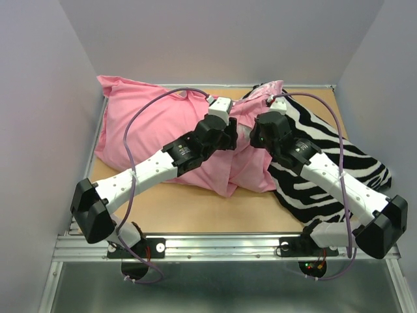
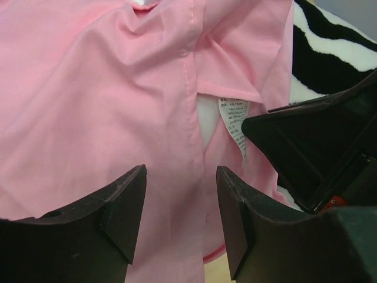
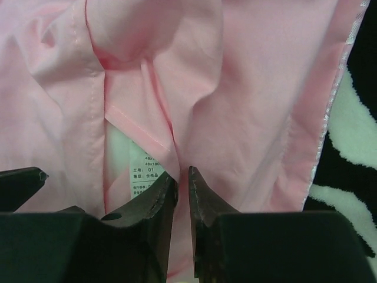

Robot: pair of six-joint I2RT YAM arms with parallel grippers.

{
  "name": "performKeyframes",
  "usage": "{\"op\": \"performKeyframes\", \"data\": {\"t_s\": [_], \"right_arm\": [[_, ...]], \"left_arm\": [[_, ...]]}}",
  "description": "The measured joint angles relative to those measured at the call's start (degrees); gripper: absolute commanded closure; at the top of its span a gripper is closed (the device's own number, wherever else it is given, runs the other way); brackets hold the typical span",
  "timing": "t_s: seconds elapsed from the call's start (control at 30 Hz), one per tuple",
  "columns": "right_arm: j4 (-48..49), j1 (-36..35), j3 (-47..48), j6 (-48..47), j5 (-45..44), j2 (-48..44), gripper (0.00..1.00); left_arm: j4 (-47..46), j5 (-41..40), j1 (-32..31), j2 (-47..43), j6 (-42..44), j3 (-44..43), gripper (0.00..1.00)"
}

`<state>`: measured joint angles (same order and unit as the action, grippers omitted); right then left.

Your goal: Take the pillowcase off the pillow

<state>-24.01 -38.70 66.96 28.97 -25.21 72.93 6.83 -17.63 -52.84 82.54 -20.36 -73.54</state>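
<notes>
The pink pillowcase (image 1: 156, 124) covers the pillow and lies across the back and middle of the table. At its open end a slit shows the white pillow (image 2: 207, 115) and a printed label (image 2: 235, 121). My left gripper (image 2: 181, 177) hangs open over the pink fabric beside the slit, pinching nothing. The jaws of my right gripper (image 3: 182, 172) are nearly together, with a fold of the pillowcase (image 3: 247, 88) pinched between them, right of the label (image 3: 144, 168) and the bare pillow (image 3: 118, 147). From above, both grippers (image 1: 231, 134) (image 1: 256, 135) meet at the case's opening.
A black-and-white zebra-striped pillow (image 1: 326, 156) lies along the right side, touching the pink case and passing under my right arm. It shows at the right edge of both wrist views (image 2: 330, 53) (image 3: 353, 135). Grey walls enclose the wooden table (image 1: 195, 212).
</notes>
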Motion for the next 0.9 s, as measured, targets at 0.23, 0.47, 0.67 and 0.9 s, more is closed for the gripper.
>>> {"op": "performKeyframes", "data": {"t_s": [0.23,0.47,0.67,0.9], "right_arm": [[-0.04,0.00,-1.99,0.22,-1.09,-3.85,0.80],[-0.22,0.00,-2.21,0.20,-1.70,-6.86,0.33],[0.04,0.04,-2.21,0.42,3.65,-5.44,0.17],[1.07,0.04,-2.60,1.60,6.27,-0.15,0.71]], "left_arm": [[-1.84,-1.77,-0.22,1.27,-0.76,0.07,0.92],[-0.31,-6.73,-0.20,2.49,-0.79,0.09,1.00],[0.31,-8.00,-0.20,2.49,-0.76,0.09,1.00],[0.28,-7.56,-0.20,2.49,-0.74,0.09,1.00]]}}
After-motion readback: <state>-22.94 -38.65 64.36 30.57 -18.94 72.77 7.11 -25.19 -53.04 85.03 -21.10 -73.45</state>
